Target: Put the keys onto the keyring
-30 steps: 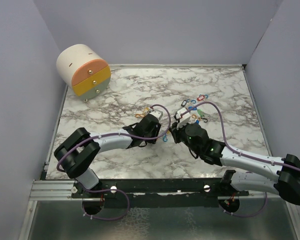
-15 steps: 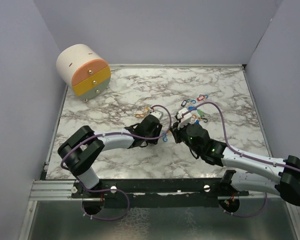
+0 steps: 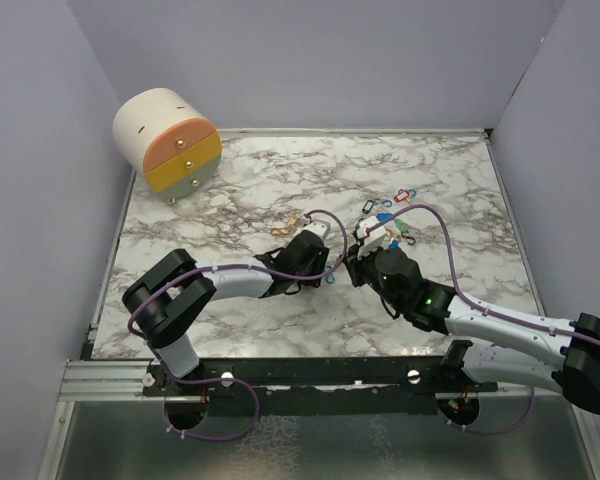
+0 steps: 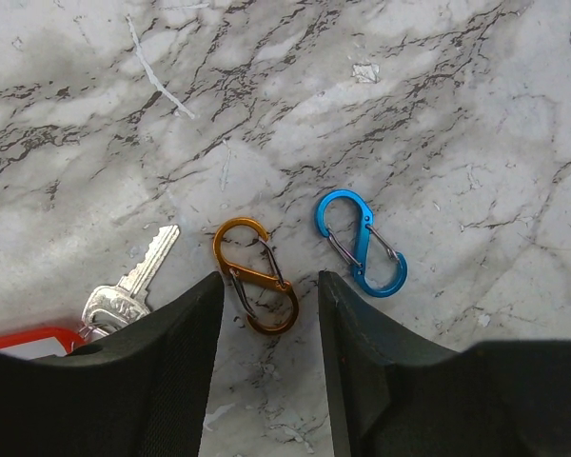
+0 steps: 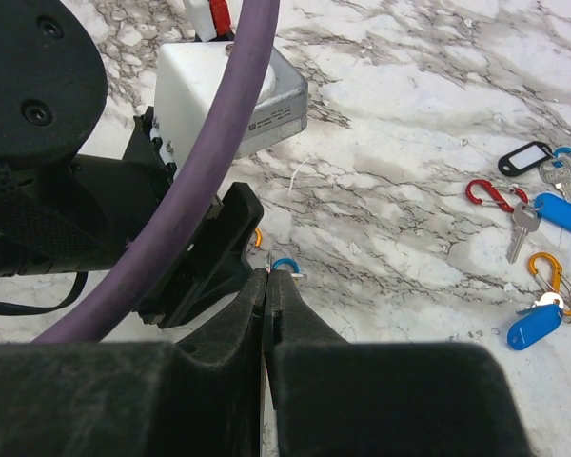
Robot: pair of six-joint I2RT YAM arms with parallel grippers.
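On the veined marble table (image 4: 409, 95), the left gripper (image 4: 268, 282) holds its matte black jaws partly apart and empty, straddling an orange S-shaped metal clip (image 4: 257, 276). A glossy blue clip (image 4: 362, 243) lies just beside it, and a silver key (image 4: 133, 286) with a red plastic tag (image 4: 29, 341) lies near. The right gripper (image 5: 266, 276) is pinched closed, with more tagged keys (image 5: 521, 221) scattered to its right.

Overhead plus close wrist views; common tabletop (image 3: 230, 190)
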